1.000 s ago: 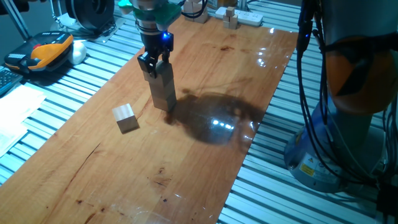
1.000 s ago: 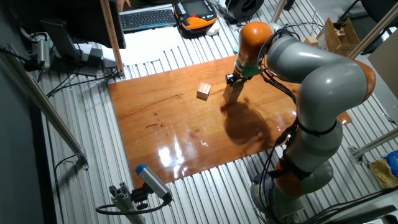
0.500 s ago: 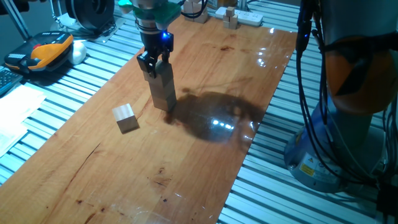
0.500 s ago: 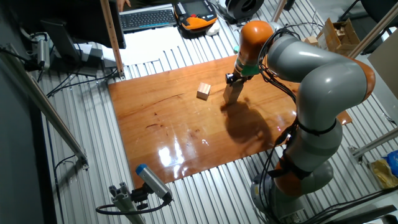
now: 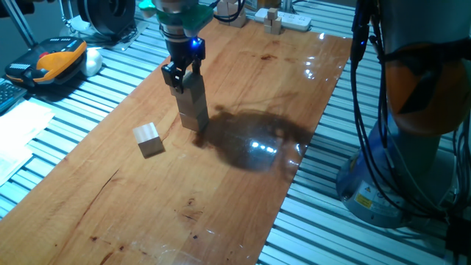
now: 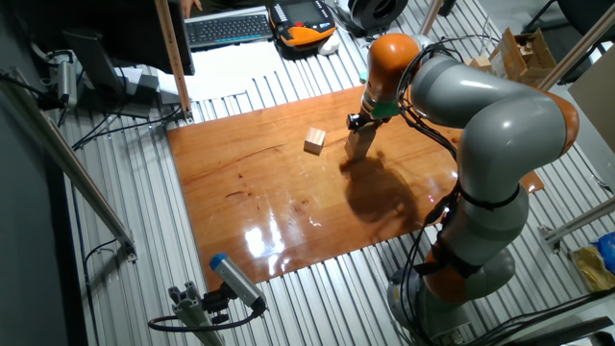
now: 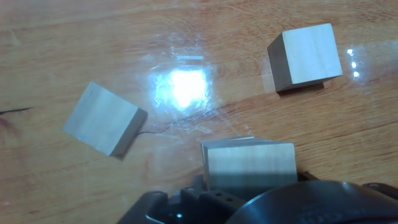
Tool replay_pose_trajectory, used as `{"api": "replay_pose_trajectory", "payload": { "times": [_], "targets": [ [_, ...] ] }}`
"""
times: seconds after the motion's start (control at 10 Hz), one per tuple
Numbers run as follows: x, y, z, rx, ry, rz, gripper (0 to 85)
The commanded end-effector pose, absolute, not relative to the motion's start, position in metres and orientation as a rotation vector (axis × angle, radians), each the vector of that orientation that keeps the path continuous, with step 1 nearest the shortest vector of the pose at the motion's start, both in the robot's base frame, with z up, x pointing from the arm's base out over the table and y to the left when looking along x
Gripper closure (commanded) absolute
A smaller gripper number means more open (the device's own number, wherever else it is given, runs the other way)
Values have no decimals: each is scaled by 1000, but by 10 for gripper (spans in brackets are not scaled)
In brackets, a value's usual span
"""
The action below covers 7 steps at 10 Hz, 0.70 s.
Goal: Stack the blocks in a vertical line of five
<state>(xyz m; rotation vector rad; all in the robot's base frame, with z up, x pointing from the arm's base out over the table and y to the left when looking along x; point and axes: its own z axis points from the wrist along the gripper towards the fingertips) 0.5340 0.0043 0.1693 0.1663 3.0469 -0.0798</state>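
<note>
Pincer: opening around top block of stack; raised slightly since half a second ago.
Stack: mid tabletop, unmoved.
Loose block: left of stack, apart, unchanged.

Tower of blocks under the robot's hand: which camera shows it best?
The fixed view close beside the table: the tower stands side-on at full height, under the gripper. The other fixed view shows it tiny and far. The hand view shows only its top.
</note>
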Motion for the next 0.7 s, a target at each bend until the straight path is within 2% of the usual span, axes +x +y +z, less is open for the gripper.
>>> {"api": "replay_pose_trajectory", "payload": {
  "times": [0.0, 0.5, 0.6],
  "targets": [
    [534, 4, 169, 171, 3045, -78, 170],
    [534, 3, 172, 210, 3015, -95, 170],
    [535, 3, 173, 224, 3004, -104, 0]
  ]
}}
